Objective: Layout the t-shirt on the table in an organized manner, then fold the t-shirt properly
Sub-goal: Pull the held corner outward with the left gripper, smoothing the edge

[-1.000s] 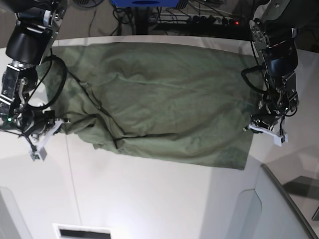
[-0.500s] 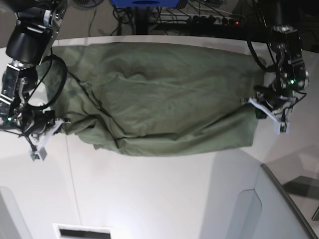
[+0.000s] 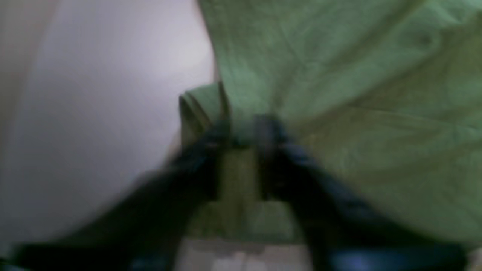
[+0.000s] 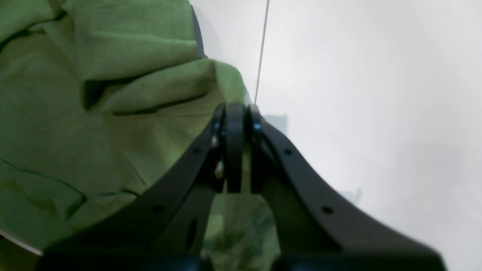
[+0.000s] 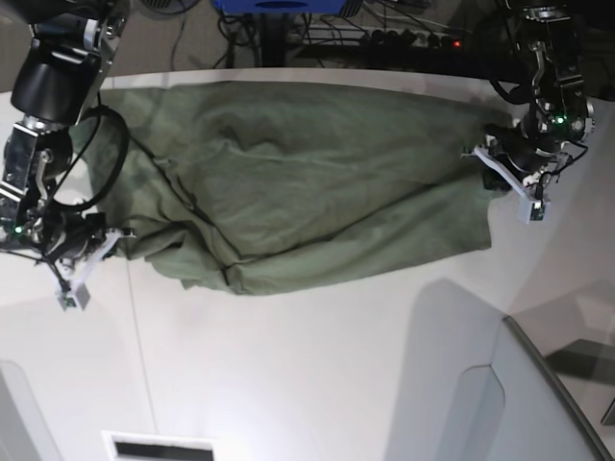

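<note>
The olive-green t-shirt (image 5: pixel 307 182) lies spread across the far half of the white table (image 5: pixel 288 365), creased along its near edge. My left gripper (image 5: pixel 485 163) is at the shirt's right edge. In the blurred left wrist view its fingers (image 3: pixel 271 150) stand apart, with t-shirt (image 3: pixel 339 75) cloth showing in the gap of the left gripper (image 3: pixel 243 128). My right gripper (image 5: pixel 113 240) is at the shirt's near left corner. In the right wrist view the right gripper (image 4: pixel 235 113) is shut, with a fold of the t-shirt (image 4: pixel 94 113) running into its tips.
A grey angled panel (image 5: pixel 538 403) rises at the near right. A white slot (image 5: pixel 159 447) sits at the near edge. A thin dark seam (image 5: pixel 139 346) runs down the table. Cables and a power strip (image 5: pixel 404 38) lie behind the far edge.
My left gripper moved up toward the far edge, drawing the shirt's near right corner with it, and its fingers have parted. The right arm has not moved.
</note>
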